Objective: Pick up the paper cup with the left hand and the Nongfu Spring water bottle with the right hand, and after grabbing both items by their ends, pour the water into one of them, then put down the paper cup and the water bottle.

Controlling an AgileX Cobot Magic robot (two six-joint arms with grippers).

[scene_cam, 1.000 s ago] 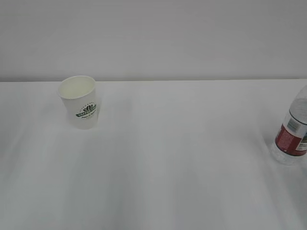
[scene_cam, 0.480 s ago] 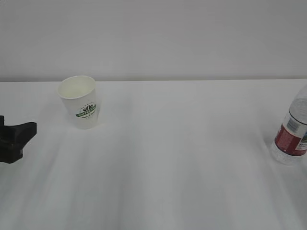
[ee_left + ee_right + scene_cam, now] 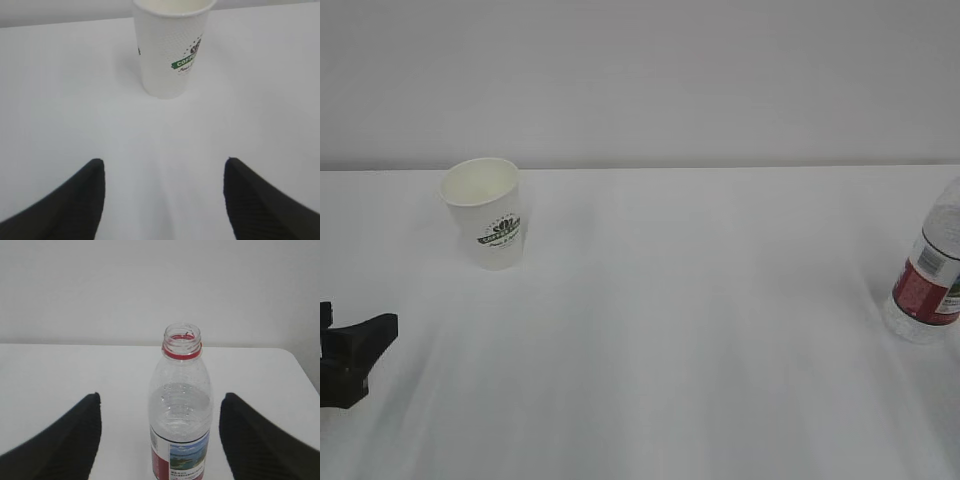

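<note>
The white paper cup (image 3: 486,212) with a green logo stands upright and empty at the back left of the table. In the left wrist view the paper cup (image 3: 171,50) is ahead of my left gripper (image 3: 164,162), which is open with only bare table between its fingers. In the exterior view the left gripper (image 3: 356,335) shows at the left edge, in front of the cup. The Nongfu Spring water bottle (image 3: 926,285) stands at the right edge. It is uncapped, with water (image 3: 181,407) up to its shoulder. My right gripper (image 3: 161,396) is open, with the bottle (image 3: 180,450) still ahead of its fingers.
The white table (image 3: 700,330) runs back to a plain pale wall (image 3: 640,80). The bottle stands close to the table's right side. The right arm does not show in the exterior view.
The left gripper came into the exterior view at the left edge, then moved down the picture toward the table's front. Cup and bottle have not moved.
</note>
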